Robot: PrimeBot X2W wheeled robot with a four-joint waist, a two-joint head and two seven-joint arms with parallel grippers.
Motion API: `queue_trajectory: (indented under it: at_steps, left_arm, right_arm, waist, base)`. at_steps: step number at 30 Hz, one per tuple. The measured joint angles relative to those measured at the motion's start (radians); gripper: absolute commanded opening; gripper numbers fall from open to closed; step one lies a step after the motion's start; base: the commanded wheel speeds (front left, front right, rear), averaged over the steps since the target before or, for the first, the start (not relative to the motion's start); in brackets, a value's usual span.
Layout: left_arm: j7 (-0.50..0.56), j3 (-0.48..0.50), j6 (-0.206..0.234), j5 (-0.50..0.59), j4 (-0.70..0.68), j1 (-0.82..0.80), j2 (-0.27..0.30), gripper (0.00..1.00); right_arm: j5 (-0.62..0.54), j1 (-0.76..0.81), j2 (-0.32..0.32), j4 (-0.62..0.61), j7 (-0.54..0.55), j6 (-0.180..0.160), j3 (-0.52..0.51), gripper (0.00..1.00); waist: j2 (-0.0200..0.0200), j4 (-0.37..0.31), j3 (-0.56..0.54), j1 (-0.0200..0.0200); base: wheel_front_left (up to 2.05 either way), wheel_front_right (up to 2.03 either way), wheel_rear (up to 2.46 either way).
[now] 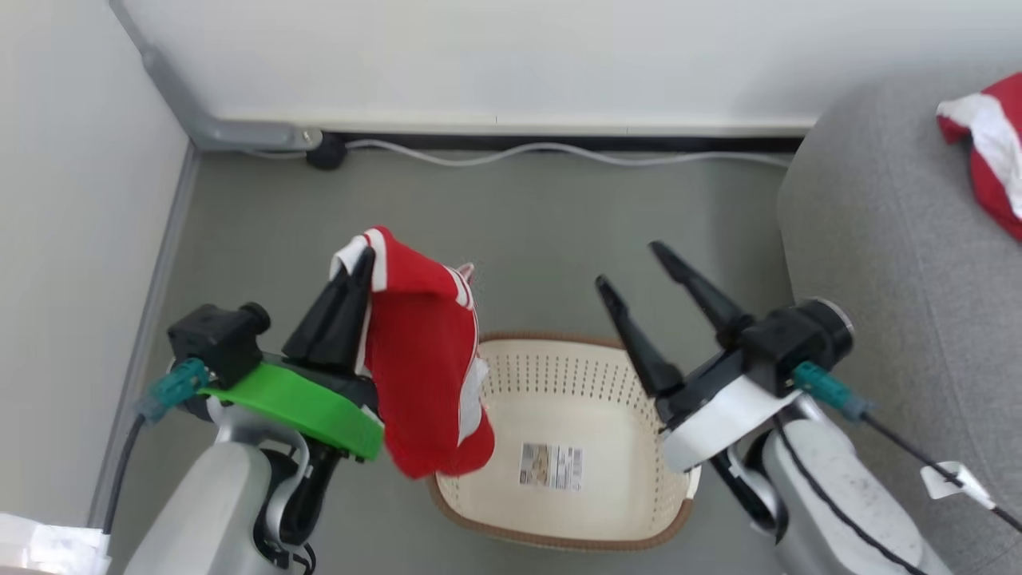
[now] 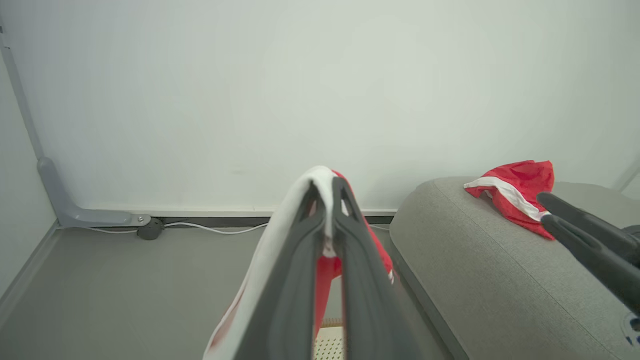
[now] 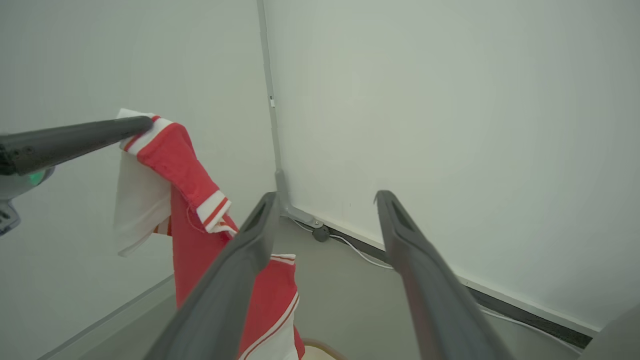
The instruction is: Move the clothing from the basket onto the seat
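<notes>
A red jersey (image 1: pixel 423 359) with white-striped trim hangs from my left gripper (image 1: pixel 358 267), which is shut on its top edge above the basket's left end. In the left wrist view the left gripper (image 2: pixel 325 187) pinches the white trim of the jersey (image 2: pixel 327 265). The cream basket (image 1: pixel 575 447) sits on the floor below, with a paper label at its bottom. My right gripper (image 1: pixel 635 267) stands open above the basket's right side, holding nothing. Red shorts (image 1: pixel 994 160) with a white band lie on the grey seat (image 1: pixel 886 263). The right wrist view shows the jersey (image 3: pixel 190 200) hanging left of my right gripper (image 3: pixel 325 197).
A white wall and skirting run along the back, with a white cable (image 1: pixel 551 152) and a grey conduit (image 1: pixel 184 104) on the floor at the corner. A wall closes off the left side. The grey floor (image 1: pixel 519 231) lies beyond the basket.
</notes>
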Motion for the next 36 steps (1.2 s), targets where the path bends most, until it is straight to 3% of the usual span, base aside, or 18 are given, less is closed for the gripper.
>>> queue_trajectory:
  at_steps: [9, 21, 22, 27, 28, 29, 30, 31, 36]
  left_arm:
    - [0.106, -0.09, 0.0, -0.012, -0.129, 0.054, -0.004, 0.0]
    - [0.197, -0.173, 0.0, -0.033, -0.287, 0.112, -0.018, 0.0]
    - [0.202, -0.176, 0.0, -0.037, -0.3, 0.116, -0.02, 0.0]
    - [0.214, -0.159, 0.038, -0.037, -0.338, 0.14, -0.015, 0.0]
    - [0.214, -0.149, 0.047, -0.037, -0.343, 0.15, -0.011, 0.05]
    - [0.213, -0.14, 0.053, -0.036, -0.349, 0.16, -0.007, 0.35]
    - [0.213, -0.133, 0.06, -0.035, -0.355, 0.169, -0.004, 0.5]
    - [0.211, -0.127, 0.066, -0.035, -0.359, 0.176, -0.002, 0.97]
    - [0.208, -0.119, 0.085, -0.035, -0.378, 0.213, 0.004, 1.0]
  right_arm:
    - [0.084, -0.001, 0.005, 0.04, 0.028, 0.0, 0.191, 1.0]
    - [0.177, -0.016, 0.011, 0.06, 0.058, 0.0, 0.279, 1.0]
    - [0.182, -0.019, 0.011, 0.062, 0.06, 0.0, 0.279, 0.0]
    - [0.235, -0.02, 0.01, 0.063, 0.071, 0.0, 0.298, 0.0]
    - [0.244, -0.02, 0.011, 0.062, 0.073, 0.0, 0.304, 0.0]
    - [0.252, -0.02, 0.011, 0.058, 0.075, 0.0, 0.306, 0.0]
    - [0.259, -0.021, 0.01, 0.055, 0.076, 0.0, 0.306, 0.0]
    - [0.263, -0.021, 0.009, 0.049, 0.08, 0.0, 0.305, 0.0]
    - [0.27, -0.036, -0.021, 0.019, 0.088, 0.0, 0.256, 0.0]
  waist:
    - [0.0, 0.007, -0.142, 0.0]
    - [0.0, 0.022, -0.212, 0.0]
    - [0.0, 0.021, -0.213, 0.0]
    - [0.0, 0.012, -0.213, 0.0]
    - [0.0, 0.007, -0.212, 0.0]
    - [0.0, 0.002, -0.211, 0.0]
    - [0.0, -0.004, -0.21, 0.0]
    - [0.0, -0.011, -0.209, 0.0]
    - [0.0, -0.056, -0.203, 0.0]
  base:
    - [0.0, 0.0, 0.0]
    - [0.0, 0.0, 0.0]
    - [0.0, 0.0, 0.0]
    - [0.0, 0.0, 0.0]
    - [0.0, 0.0, 0.0]
    - [0.0, 0.0, 0.0]
    - [0.0, 0.0, 0.0]
    - [0.0, 0.0, 0.0]
    - [0.0, 0.0, 0.0]
